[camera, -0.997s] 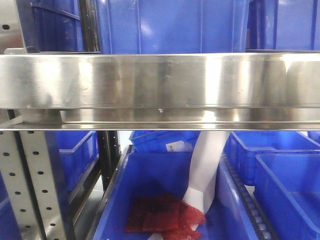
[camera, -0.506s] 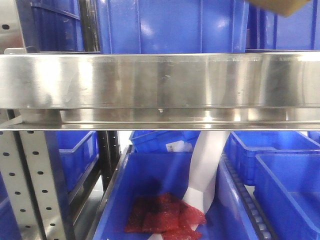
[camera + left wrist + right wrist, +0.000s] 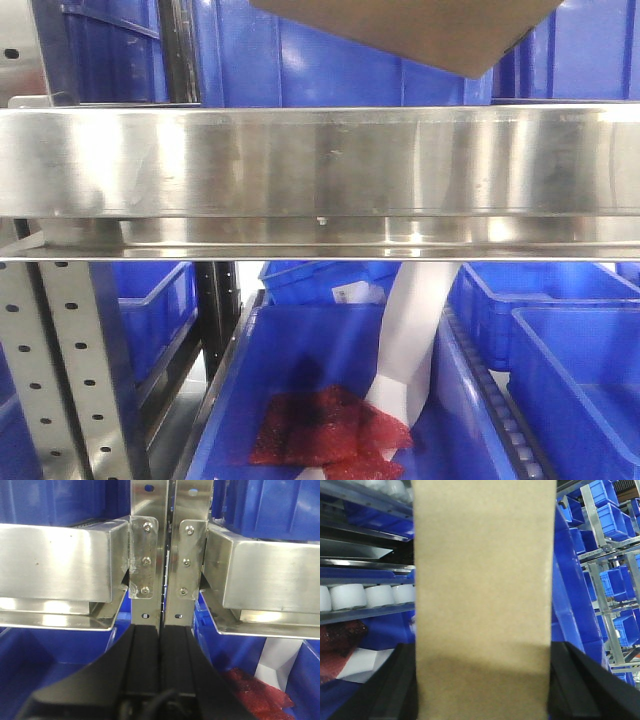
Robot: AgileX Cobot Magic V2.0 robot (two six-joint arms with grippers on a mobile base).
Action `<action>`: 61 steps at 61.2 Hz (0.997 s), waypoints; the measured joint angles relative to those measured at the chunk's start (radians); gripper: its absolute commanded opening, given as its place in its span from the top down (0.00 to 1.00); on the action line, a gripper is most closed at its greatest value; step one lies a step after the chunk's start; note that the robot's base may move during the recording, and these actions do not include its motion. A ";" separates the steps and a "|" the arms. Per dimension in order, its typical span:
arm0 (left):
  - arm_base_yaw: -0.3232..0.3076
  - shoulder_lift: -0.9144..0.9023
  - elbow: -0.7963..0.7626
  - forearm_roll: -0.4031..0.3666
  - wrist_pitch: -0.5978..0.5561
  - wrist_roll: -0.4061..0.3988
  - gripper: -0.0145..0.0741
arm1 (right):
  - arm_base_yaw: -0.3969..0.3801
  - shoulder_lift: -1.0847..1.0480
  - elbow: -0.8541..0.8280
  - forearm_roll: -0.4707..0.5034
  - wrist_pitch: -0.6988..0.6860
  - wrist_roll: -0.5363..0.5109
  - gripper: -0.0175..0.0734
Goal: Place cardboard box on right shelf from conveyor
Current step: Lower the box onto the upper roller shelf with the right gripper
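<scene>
Up at the top edge of the front view, the plain tan corrugated cardboard box (image 3: pixel 440 30) pokes in tilted, one corner hanging just above the shiny brushed stainless-steel shelf rail (image 3: pixel 320 165), with blue plastic bins (image 3: pixel 340 50) behind it. On my right wrist view that same box fills the middle, and my right gripper (image 3: pixel 482 690) has its black fingers (image 3: pixel 395 690) pressed against both sides of it, so it's clamped (fingertips hidden by the cardboard). My left gripper (image 3: pixel 161 645) has its two black fingers together with only a thin seam between them, holding nothing, pointed at the grey perforated uprights (image 3: pixel 162 545). Lower down there's a red mesh bag (image 3: pixel 325 430) lying in a blue bin.
</scene>
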State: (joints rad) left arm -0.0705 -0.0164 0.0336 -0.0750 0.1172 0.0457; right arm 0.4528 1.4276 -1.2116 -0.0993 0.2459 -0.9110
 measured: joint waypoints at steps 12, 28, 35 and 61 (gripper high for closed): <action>0.000 0.000 0.000 0.000 0.000 0.000 0.97 | 0.000 0.035 -0.002 -0.056 -0.002 0.000 0.75; 0.000 0.000 0.000 0.000 0.000 0.000 0.97 | 0.000 0.070 -0.002 -0.073 0.024 0.000 0.75; 0.000 0.000 0.000 0.000 0.000 0.000 0.97 | 0.000 0.082 -0.002 -0.073 0.028 0.002 0.75; 0.000 0.000 0.000 0.000 0.000 0.000 0.97 | 0.000 0.084 -0.002 -0.081 0.047 0.002 0.11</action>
State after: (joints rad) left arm -0.0705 -0.0164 0.0336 -0.0750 0.1172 0.0457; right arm 0.4528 1.5119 -1.2134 -0.1800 0.2924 -0.9088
